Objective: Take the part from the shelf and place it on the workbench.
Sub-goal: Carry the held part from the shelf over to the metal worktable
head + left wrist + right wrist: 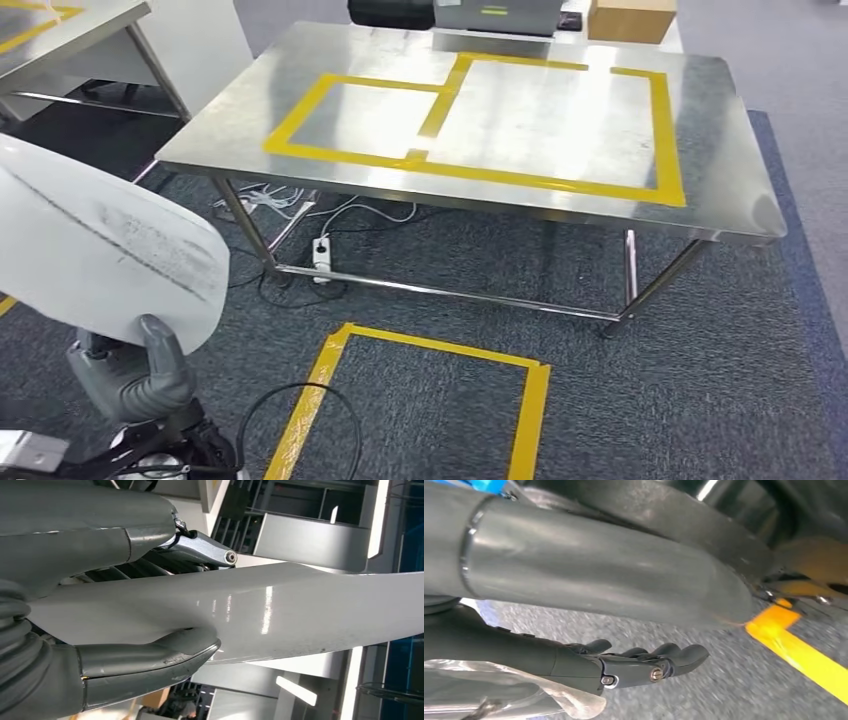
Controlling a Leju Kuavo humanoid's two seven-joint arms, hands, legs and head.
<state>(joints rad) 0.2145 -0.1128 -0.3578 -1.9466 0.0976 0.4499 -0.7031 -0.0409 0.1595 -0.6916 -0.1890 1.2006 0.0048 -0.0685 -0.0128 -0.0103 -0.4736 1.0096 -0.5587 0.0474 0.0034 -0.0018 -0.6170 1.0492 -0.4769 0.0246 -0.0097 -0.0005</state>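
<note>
Left hand [135,375] at seven o'clock is gripping the glossy white curved panel part [95,245], thumb across its face; steel workbench [720,180] is lying at twelve; right hand [644,665] is hanging unclenched, holding nothing.

Brushed, reflective metal workbench [540,120] striped with glossy yellow tape [560,180]. Smooth, glossy white part [90,245], scuffed grey near its edge. Matt grey left hand [135,375]. Rough, dark carpet [650,400]. Brown cardboard box [630,18] at far edge.
</note>
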